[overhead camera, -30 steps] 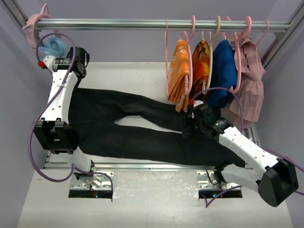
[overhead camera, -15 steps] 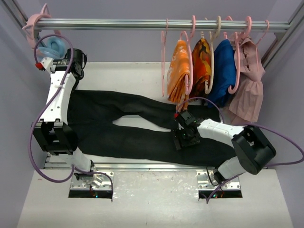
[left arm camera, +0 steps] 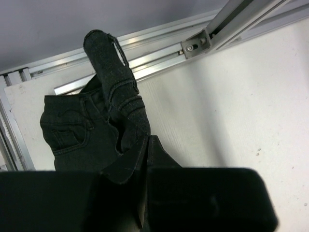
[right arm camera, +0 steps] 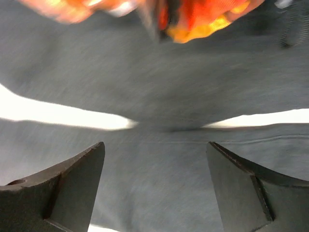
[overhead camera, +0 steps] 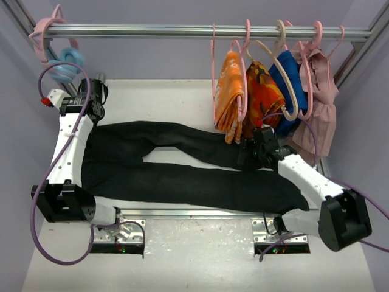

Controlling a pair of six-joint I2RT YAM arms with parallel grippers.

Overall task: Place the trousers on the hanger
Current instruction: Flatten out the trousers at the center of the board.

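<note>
One end of the trousers is pinched in the left gripper; the right gripper hovers above, fingers spread wide.

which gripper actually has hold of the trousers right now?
The left gripper: its jaws are shut on black fabric at the waist end of the trousers. The right gripper is open over the legs, gripping nothing.
</note>
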